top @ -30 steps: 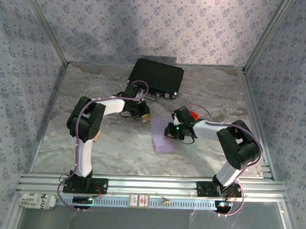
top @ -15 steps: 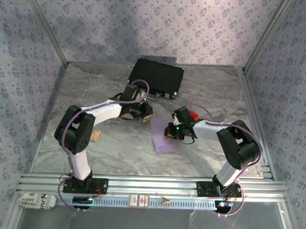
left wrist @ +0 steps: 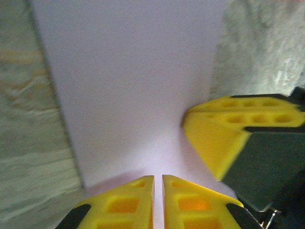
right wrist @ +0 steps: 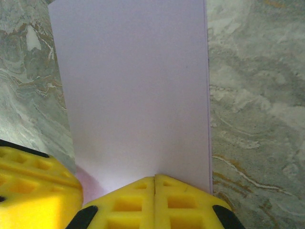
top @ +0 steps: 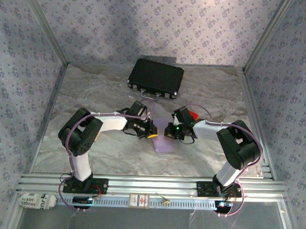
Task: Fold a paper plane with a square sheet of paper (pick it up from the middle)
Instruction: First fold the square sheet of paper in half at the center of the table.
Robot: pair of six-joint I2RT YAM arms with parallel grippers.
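The pale lilac sheet of paper [top: 164,142] lies flat on the marbled table as a narrow rectangle, plain in both wrist views [left wrist: 133,81] [right wrist: 133,81]. My left gripper [top: 151,129] [left wrist: 158,179] is over the paper's left part, its fingers drawn together to a hairline gap with nothing held between them. Facing it, my right gripper [top: 168,130] [right wrist: 156,177] is shut, its tips resting on the paper's edge. Each wrist view catches the other gripper's yellow fingers [left wrist: 238,129] [right wrist: 33,186] close by. No dart shape is visible.
A black case [top: 156,78] lies at the back of the table. A small red block [top: 193,116] sits just behind the right wrist. Patterned walls and metal posts enclose the table; an aluminium rail [top: 150,185] runs along the near edge.
The left arm has swung forward from beside the black case, bringing its gripper down to the paper's left side opposite the right gripper. The right arm and paper have stayed put.
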